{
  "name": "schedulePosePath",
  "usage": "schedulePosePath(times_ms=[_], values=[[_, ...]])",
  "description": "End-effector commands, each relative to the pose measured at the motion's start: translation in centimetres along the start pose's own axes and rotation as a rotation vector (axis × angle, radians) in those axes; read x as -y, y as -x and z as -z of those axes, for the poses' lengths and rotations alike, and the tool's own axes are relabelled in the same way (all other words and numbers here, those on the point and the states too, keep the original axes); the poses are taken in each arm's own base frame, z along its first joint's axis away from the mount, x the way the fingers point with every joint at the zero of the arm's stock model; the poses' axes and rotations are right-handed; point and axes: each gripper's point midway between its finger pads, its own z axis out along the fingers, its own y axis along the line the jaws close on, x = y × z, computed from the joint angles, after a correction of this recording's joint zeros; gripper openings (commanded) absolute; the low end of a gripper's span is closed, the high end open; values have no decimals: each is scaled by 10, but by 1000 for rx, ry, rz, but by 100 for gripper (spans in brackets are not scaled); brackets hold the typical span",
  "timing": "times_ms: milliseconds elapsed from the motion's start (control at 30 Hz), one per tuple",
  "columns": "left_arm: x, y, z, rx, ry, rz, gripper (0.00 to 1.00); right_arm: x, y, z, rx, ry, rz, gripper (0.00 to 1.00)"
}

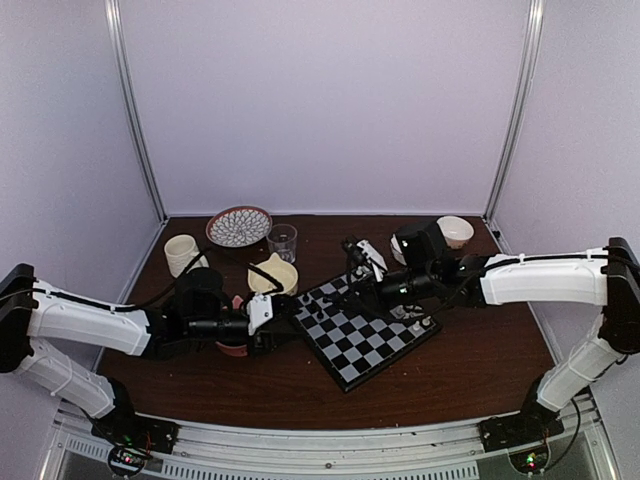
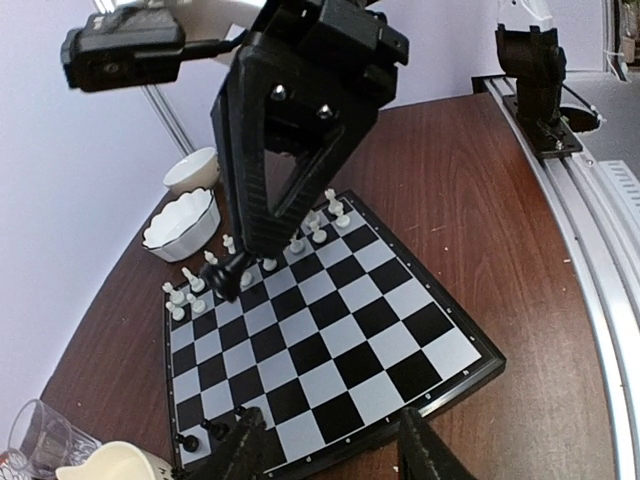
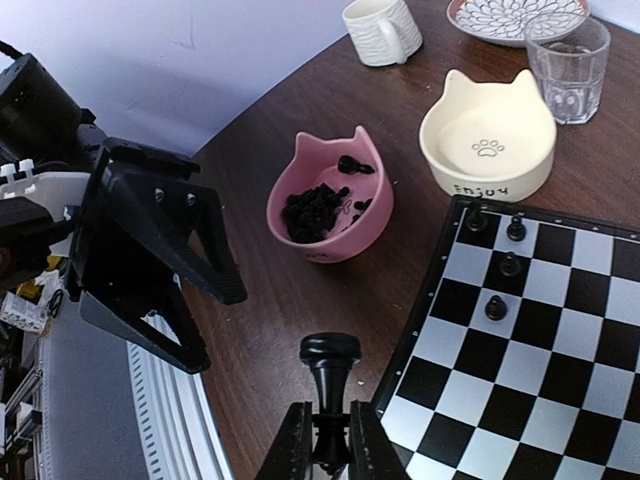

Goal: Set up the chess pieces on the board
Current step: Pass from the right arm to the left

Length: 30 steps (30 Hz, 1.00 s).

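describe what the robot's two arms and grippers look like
The left arm and right arm have white shell links, black joints and thin black cable. The left gripper and right gripper are black triangular frames with visible screws, tapering to two slim black fingers.

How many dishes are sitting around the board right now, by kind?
Bowls: 4 (pink cat bowl, cream cat bowl, scalloped white bowl, plain white bowl)
Mug: 1
Glass: 1
Plate: 1
Total: 7
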Motion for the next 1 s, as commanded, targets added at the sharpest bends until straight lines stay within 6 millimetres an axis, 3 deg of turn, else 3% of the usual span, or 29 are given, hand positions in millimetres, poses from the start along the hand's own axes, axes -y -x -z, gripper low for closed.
schedulePosePath(times_ms=[0, 167, 700, 967], values=[[-7, 19, 2, 57, 26, -141, 46, -27, -5, -12, -71, 121, 26, 7], [-8, 15, -1, 42, 29, -150, 47, -40, -17, -24, -134, 172, 44, 7], [2, 10, -14, 29, -43, -141, 46, -50, -29, -39, -185, 212, 48, 6], [4, 9, -16, 18, -56, -146, 34, -53, -27, -38, -177, 216, 52, 6]])
